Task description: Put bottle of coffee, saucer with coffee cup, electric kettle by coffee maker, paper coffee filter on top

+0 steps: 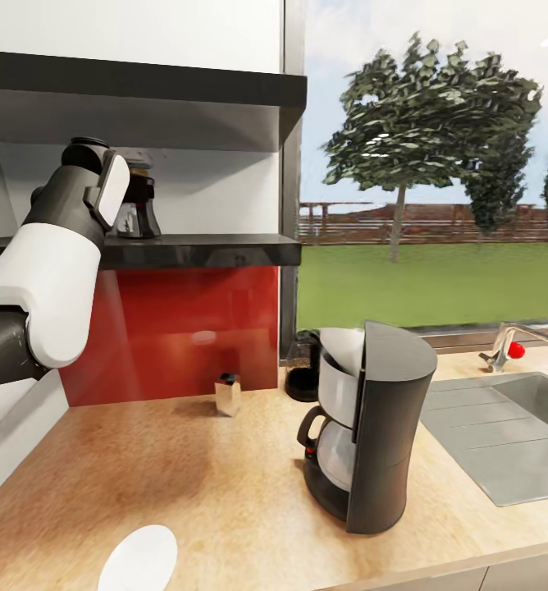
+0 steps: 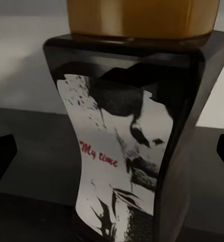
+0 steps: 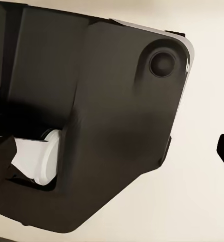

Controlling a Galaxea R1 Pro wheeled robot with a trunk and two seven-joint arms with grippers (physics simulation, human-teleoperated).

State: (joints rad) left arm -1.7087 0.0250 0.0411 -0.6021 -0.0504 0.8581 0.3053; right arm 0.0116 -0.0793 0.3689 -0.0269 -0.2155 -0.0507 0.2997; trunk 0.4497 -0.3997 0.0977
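Note:
The bottle of coffee (image 1: 139, 212) stands on the lower kitchen shelf (image 1: 200, 249); it is dark with an amber cap and a black-and-white label (image 2: 117, 161) reading "My time". My left gripper (image 2: 112, 161) is open around it, one fingertip (image 2: 1, 161) on each side, not touching. The black coffee maker (image 1: 376, 427) stands on the countertop (image 1: 184, 468) with a white paper filter (image 1: 340, 345) in its top. My right gripper (image 3: 112, 159) is open, out of the head camera's view. A white saucer (image 1: 139, 560) lies at the counter's front edge.
A small tan box (image 1: 227, 395) stands by the red backsplash. A black object (image 1: 305, 373) sits behind the coffee maker, partly hidden. The steel sink (image 1: 504, 435) and faucet (image 1: 512, 341) lie to the right. An upper shelf (image 1: 143, 86) hangs over the bottle.

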